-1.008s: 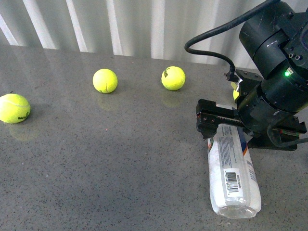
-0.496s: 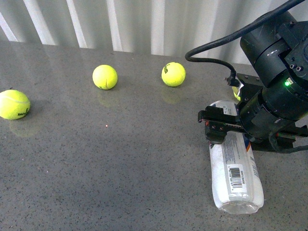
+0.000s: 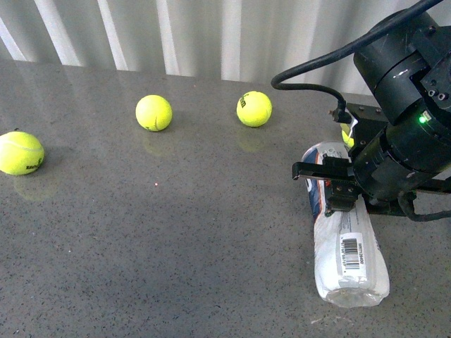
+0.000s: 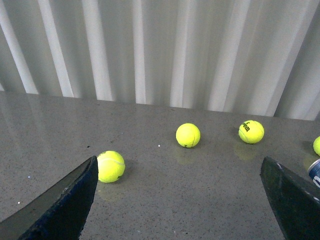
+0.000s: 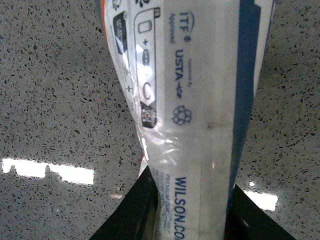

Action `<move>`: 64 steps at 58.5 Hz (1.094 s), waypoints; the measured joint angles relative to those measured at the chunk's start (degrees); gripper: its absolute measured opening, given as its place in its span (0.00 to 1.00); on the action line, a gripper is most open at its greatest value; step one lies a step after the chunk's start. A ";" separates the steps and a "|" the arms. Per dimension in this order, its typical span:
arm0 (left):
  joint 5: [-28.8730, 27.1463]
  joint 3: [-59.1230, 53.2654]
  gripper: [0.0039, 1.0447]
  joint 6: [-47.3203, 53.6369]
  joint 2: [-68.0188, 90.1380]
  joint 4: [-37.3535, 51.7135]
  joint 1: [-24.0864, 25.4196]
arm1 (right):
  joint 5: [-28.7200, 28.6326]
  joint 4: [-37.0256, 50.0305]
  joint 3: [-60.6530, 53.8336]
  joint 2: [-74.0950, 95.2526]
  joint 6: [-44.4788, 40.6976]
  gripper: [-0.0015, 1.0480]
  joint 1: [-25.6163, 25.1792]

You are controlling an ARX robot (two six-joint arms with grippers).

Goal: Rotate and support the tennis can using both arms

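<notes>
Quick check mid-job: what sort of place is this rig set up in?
Most likely a lab test bench, not a home: a grey speckled tabletop, a plain white ribbed wall behind it, and loose tennis balls and a tennis can laid out.

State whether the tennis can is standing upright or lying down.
Lying down: the tennis can lies lengthwise on the table, with the right gripper clamping it.

Grey speckled stone-like tabletop (image 3: 141,246), glossy with glare, before a white ribbed wall (image 3: 197,35), perhaps curtain.
</notes>
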 joint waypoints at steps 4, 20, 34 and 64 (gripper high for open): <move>0.00 0.00 0.94 0.00 0.00 0.00 0.00 | 0.28 0.00 -0.15 -0.61 -0.39 0.16 0.11; -0.02 0.00 0.94 0.00 0.00 0.00 0.00 | 4.00 0.52 -0.63 -3.58 -4.26 0.06 1.31; 0.00 0.00 0.94 0.00 0.00 0.00 0.00 | 18.47 14.78 -6.82 -9.99 -22.80 0.06 3.76; -0.02 0.00 0.94 0.00 0.00 0.00 0.00 | 11.30 47.67 -20.00 -12.24 -90.68 0.06 8.26</move>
